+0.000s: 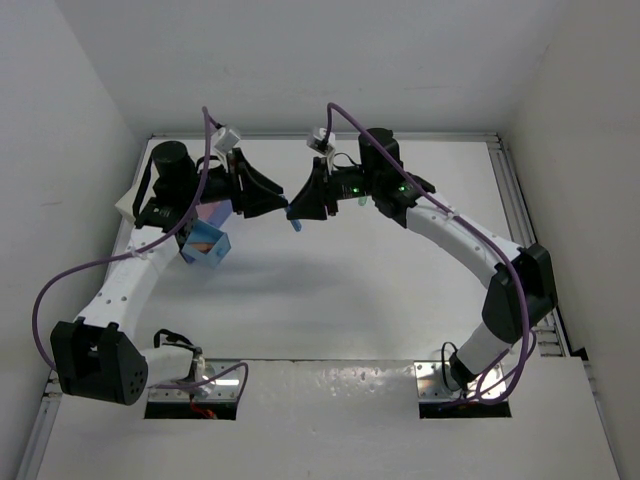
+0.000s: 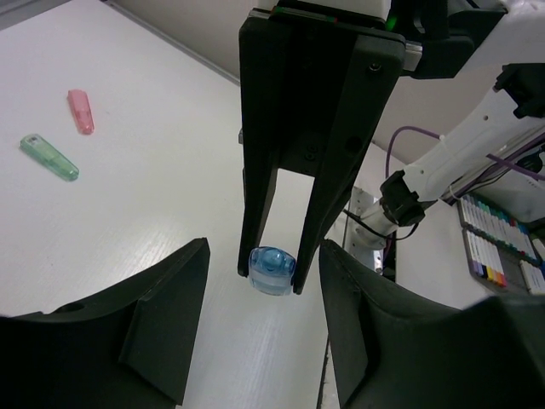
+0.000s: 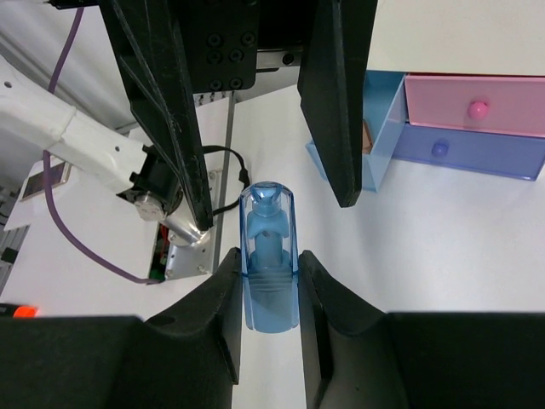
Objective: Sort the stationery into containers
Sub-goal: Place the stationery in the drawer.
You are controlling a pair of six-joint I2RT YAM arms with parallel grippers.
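Observation:
My right gripper (image 3: 270, 260) is shut on a stubby light-blue marker piece (image 3: 269, 213), which sticks out past the fingertips; it also shows in the top view (image 1: 295, 216). My left gripper (image 2: 264, 247) is open and empty, facing the right gripper (image 1: 300, 205) tip to tip above the table, with the blue piece (image 2: 272, 270) just beyond its jaws. A pink piece (image 2: 81, 111) and a green piece (image 2: 49, 158) lie on the table. The pink container (image 3: 468, 106) sits stacked on the blue container (image 3: 460, 153); both show by the left arm in the top view (image 1: 208, 243).
White walls close in the table on the left, back and right. A metal rail (image 1: 515, 200) runs along the table's right edge. The right arm's base and cables (image 2: 400, 200) stand at the near edge. An open light-blue box side (image 3: 381, 128) adjoins the containers.

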